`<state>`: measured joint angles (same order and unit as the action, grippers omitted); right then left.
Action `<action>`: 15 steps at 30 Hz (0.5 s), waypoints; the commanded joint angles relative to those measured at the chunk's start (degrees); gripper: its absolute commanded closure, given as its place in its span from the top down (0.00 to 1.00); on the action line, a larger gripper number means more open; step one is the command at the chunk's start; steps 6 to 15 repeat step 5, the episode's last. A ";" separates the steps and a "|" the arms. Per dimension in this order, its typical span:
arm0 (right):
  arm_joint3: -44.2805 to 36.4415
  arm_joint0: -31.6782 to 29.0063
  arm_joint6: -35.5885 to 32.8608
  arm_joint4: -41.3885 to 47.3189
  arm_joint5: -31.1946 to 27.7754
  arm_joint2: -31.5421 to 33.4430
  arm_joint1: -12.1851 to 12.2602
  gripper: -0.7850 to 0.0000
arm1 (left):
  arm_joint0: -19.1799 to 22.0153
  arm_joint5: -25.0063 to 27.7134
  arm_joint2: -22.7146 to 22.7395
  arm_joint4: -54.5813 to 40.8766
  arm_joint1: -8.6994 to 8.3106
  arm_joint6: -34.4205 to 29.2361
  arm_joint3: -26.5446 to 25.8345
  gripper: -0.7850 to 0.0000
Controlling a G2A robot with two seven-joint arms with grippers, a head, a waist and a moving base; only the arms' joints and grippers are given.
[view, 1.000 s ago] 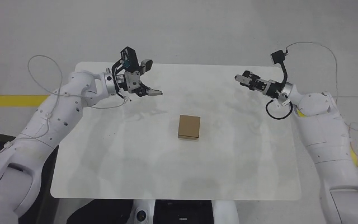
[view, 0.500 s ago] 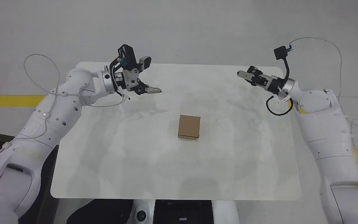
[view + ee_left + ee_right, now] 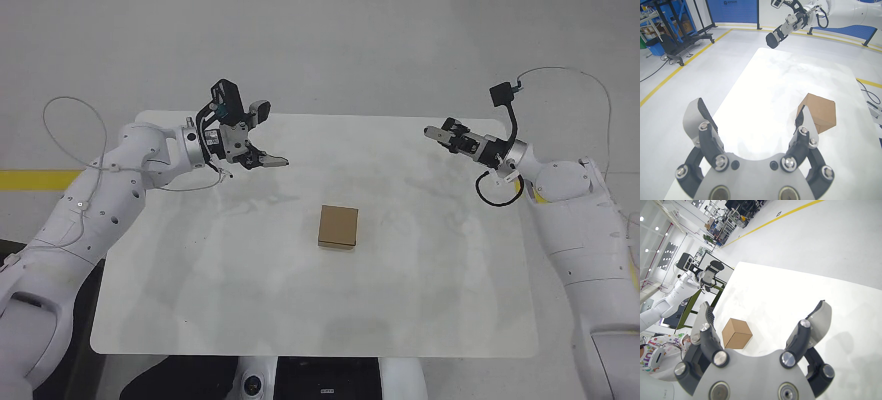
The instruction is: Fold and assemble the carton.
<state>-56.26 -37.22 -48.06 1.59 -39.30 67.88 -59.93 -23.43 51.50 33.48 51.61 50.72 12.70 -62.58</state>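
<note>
Sitting near the middle of the white table [image 3: 420,290], the brown carton [image 3: 338,226] is looking like a closed little box, standing flat on its base with nothing touching it. The left gripper [image 3: 752,103] is hovering over the far left part of the table, well apart from the carton. Its fingers are spread wide with nothing between them. The right gripper [image 3: 763,303] is hanging over the far right part, also well away from the box, and its fingers are gaping apart too, gripping nothing. Both are pointing roughly inward across the table. In the left wrist view the carton is peeking out just past one black-padded fingertip, and the other arm's gripper is showing farther off above the table's far edge.
</note>
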 commanded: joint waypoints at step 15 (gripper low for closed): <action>0.00 0.00 0.00 0.00 0.00 0.00 0.00 1.00 | 0.00 0.00 0.00 0.00 0.00 0.00 0.00 1.00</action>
